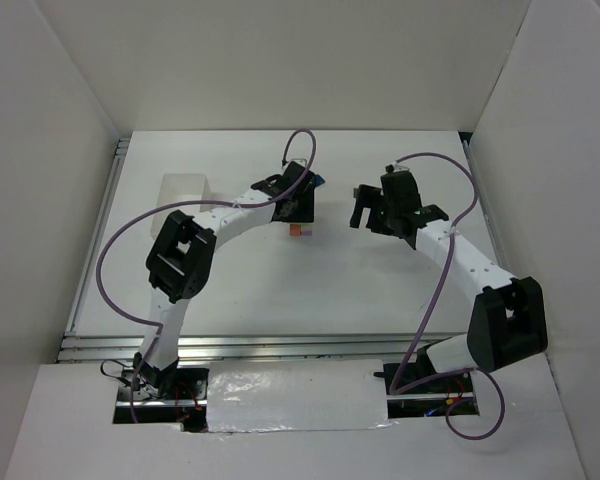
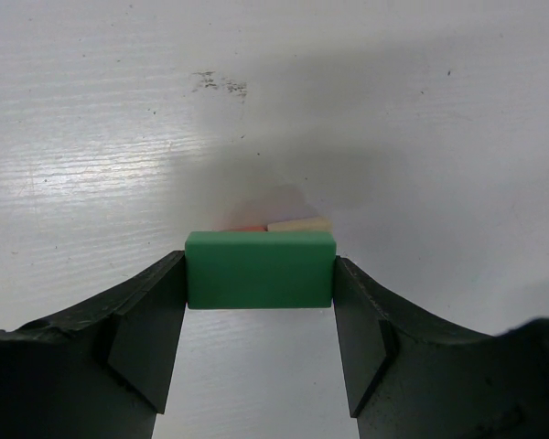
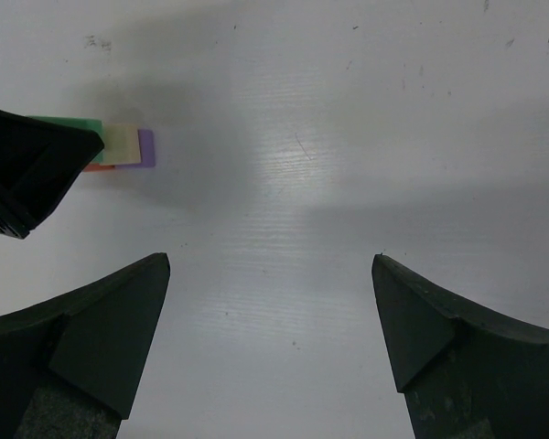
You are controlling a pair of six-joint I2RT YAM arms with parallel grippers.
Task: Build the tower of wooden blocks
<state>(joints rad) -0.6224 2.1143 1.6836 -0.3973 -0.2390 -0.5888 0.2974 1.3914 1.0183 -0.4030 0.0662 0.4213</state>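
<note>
My left gripper [image 2: 260, 274] is shut on a green block [image 2: 260, 261], gripping its two ends. It holds the block right over the small stack [image 1: 301, 230] near the table's middle. An orange block [image 2: 247, 226] and a cream block [image 2: 300, 222] peek out behind the green one. In the right wrist view the stack shows at upper left: the green block [image 3: 80, 124], the cream block [image 3: 121, 144], a purple block [image 3: 147, 147] and the orange one [image 3: 99, 167]. I cannot tell whether the green block touches them. My right gripper [image 3: 270, 265] is open and empty, to the right of the stack [image 1: 363, 212].
A pale translucent box [image 1: 185, 190] stands at the back left of the white table [image 1: 380, 290]. White walls enclose the table on three sides. The left gripper's finger [image 3: 27, 169] juts into the right wrist view at upper left.
</note>
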